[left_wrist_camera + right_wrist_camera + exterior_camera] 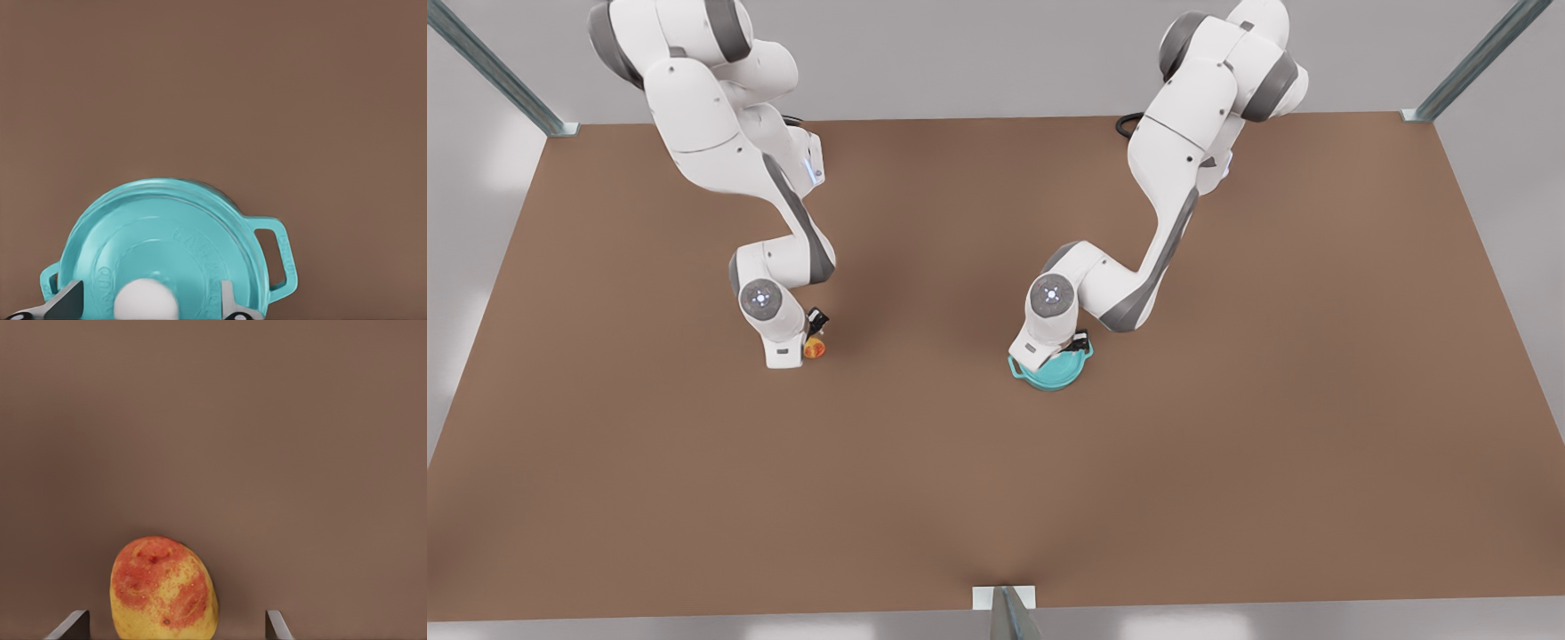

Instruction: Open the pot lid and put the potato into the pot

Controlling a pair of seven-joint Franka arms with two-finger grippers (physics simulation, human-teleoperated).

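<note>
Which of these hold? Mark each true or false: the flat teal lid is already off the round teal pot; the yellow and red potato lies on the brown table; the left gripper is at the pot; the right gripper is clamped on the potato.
1. The flat teal lid is off the round teal pot. False: it sits on the pot.
2. The yellow and red potato lies on the brown table. True.
3. The left gripper is at the pot. True: its fingers straddle the lid's white knob.
4. The right gripper is clamped on the potato. False: its fingers stand apart either side.
</note>
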